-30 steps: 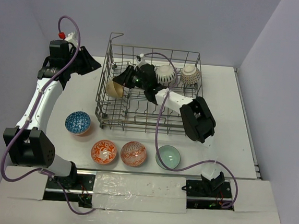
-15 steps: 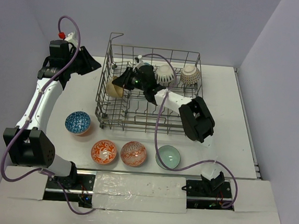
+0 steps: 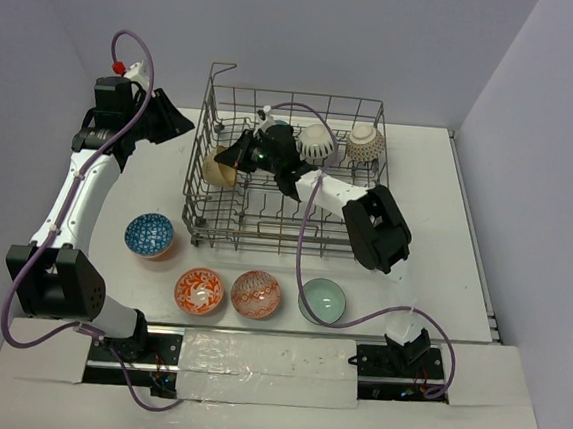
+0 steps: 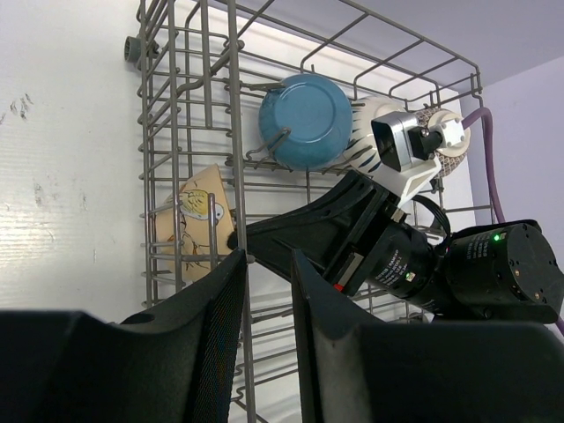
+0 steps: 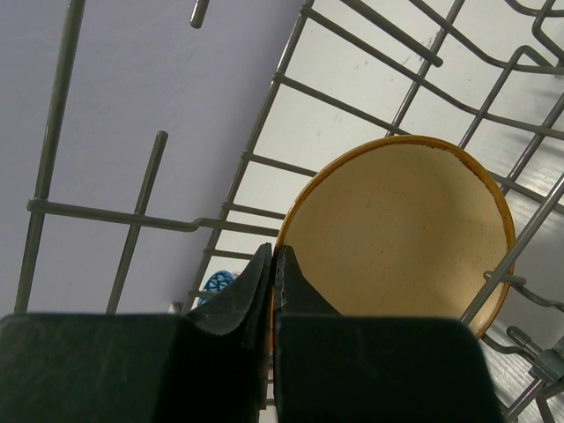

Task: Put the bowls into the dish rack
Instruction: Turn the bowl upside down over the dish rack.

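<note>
Two arms up. The left arm stretches far along the table's left side, wrist bent right, and the left gripper (image 4: pixel 269 264) hangs beside the dish rack's (image 3: pixel 264 238) left wall. Its jaws are partly apart with nothing between them.

The right arm is folded, elbow over the rack's near right corner, forearm running left across the rack. The right gripper (image 5: pixel 271 260) has its fingers pressed fully together, tips right at the rim of the tan bowl (image 5: pixel 397 238), gripping it.

The tan bowl stands on edge at the rack's left wall, its mouth facing the right gripper. It is glazed and speckled inside, with a faint drawing on the outside.

Also in the rack, along the far side:
- teal-blue bowl (image 4: pixel 304 122), on edge, base toward the left wrist camera
- white striped bowl (image 3: pixel 320 142), tipped over
- patterned bowl (image 3: pixel 365 143), tipped over

The rack is grey wire, rectangular, with tall mesh sides and upright tines.

On the white table (image 3: pixel 447 219), near side of the rack, mouths up:
- blue-white bowl (image 3: pixel 150 234)
- orange bowl (image 3: pixel 200 290)
- orange-red bowl (image 3: pixel 255 293)
- pale green bowl (image 3: pixel 323 300)

All are round, glossy ceramic.
</note>
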Controlling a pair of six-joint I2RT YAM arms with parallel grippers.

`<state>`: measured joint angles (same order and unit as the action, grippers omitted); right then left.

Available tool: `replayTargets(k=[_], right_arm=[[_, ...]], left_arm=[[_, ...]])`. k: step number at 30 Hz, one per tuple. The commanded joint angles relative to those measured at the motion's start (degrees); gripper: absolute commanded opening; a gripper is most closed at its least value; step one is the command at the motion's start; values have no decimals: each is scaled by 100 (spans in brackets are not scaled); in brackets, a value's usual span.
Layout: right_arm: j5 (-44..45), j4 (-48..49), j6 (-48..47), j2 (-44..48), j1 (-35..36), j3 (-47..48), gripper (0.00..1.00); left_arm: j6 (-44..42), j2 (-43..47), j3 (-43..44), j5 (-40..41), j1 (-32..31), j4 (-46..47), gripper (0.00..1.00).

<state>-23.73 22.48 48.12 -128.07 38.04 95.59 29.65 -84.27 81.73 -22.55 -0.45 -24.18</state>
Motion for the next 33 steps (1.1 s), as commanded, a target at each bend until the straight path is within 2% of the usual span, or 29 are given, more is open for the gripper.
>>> replayTargets(k=[1,20,33], right_arm=[[-71,169,-154,98,45,101,0],[26,1434,435,924,-245,-1350,0],[-97,1681,427,1153,-403,-1868,0]], left_arm=[[23,33,-52,-110,27,274,33],[15,7,-61,-75,27,265,33],[-3,-46,-44,-31,27,248,33]])
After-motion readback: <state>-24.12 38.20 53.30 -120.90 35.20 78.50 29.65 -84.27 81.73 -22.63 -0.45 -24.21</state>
